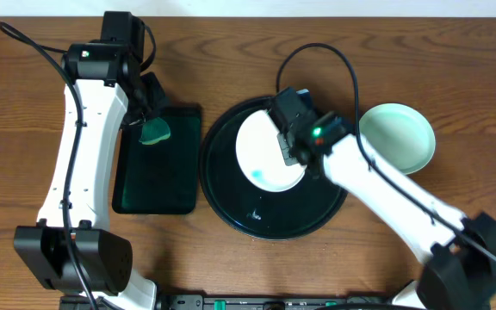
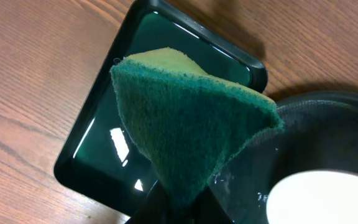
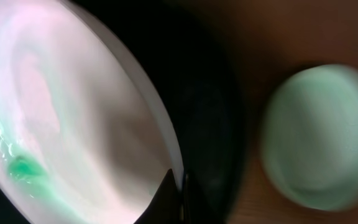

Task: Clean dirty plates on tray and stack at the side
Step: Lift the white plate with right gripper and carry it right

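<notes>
Our left fingers [image 1: 151,120] clamp the scouring sponge [image 1: 154,132], and the smeared plate [image 1: 261,151] is held up just to their right above the round black tray [image 1: 222,185], its far rim pinched by our right fingers [image 3: 174,202].

I count two plates from here: one white plate [image 1: 257,146] and one pale mint plate [image 1: 396,138]. I cannot tell whether another is stacked beneath the mint one. I see one teal smear [image 1: 257,176]. There are two black trays, one round tray [image 1: 231,202] and one rectangular tray [image 1: 153,185]. There is one green sponge [image 1: 154,132]. There are two grippers: the left gripper [image 1: 151,125] and the right gripper [image 1: 289,148].
</notes>
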